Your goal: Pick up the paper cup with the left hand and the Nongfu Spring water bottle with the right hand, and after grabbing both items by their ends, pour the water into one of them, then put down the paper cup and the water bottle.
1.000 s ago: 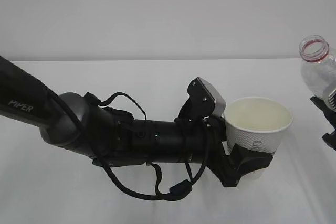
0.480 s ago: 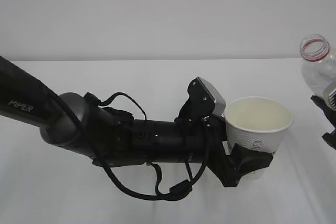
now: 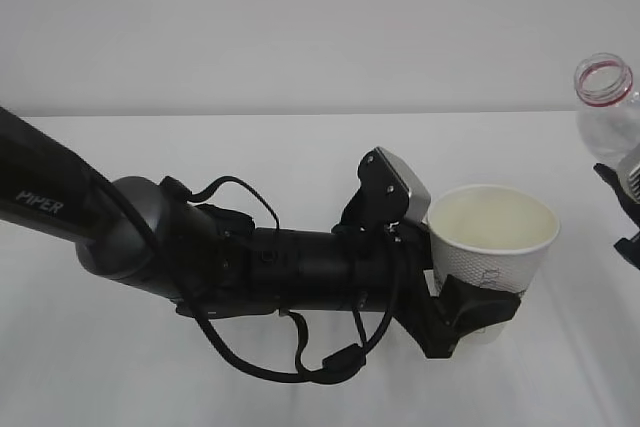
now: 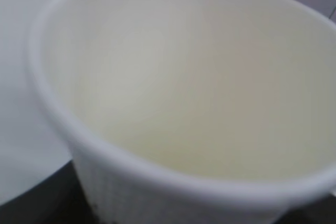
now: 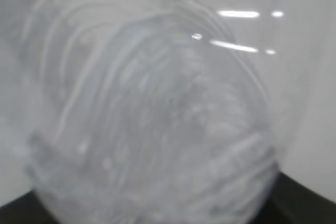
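Note:
The white paper cup [image 3: 492,237] stands upright with its mouth up, and my left gripper [image 3: 478,305] is shut on its lower part. In the left wrist view the paper cup [image 4: 184,77] fills the frame with its cream inside, and no water shows in it. At the right edge, the clear uncapped Nongfu Spring water bottle [image 3: 606,112] stays upright, red neck ring on top, held by my right gripper [image 3: 628,215], seen only in part. The bottle's ribbed wall [image 5: 157,119] fills the right wrist view, blurred. The bottle's mouth is right of the cup and higher than its rim.
The white table [image 3: 200,147] runs back to a plain pale wall. My thick black left arm [image 3: 150,247] with its cables lies across the left and middle of the table.
The bottle has risen a little and shifted slightly right with the right gripper. The left arm and the cup have stayed put.

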Motion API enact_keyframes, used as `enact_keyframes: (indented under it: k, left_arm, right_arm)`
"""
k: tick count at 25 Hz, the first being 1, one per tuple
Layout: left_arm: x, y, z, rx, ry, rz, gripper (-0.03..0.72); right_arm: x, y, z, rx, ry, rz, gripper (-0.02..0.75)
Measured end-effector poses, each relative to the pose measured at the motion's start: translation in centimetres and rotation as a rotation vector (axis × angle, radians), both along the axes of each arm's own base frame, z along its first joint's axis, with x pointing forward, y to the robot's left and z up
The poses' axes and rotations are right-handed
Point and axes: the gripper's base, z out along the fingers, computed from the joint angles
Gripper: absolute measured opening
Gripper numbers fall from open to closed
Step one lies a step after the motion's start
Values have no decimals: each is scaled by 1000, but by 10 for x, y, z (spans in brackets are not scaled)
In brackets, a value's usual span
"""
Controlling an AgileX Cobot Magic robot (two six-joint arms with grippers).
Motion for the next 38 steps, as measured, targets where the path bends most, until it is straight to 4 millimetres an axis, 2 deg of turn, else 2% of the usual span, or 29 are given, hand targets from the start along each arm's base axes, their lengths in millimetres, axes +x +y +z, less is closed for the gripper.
enact_keyframes:
  k: [6,31,38]
  left_arm:
    - [-2,0,-1,9,-12,-26,534]
    - [-11,-4,2,-21,1,-91,534]
    - [-11,-4,2,-22,2,-93,534]
  right_arm:
    - [1,0,2,-148,-37,46,464]
    - [1,-3,2,-395,-54,89,464]
    - [2,-2,8,-438,-120,89,463]
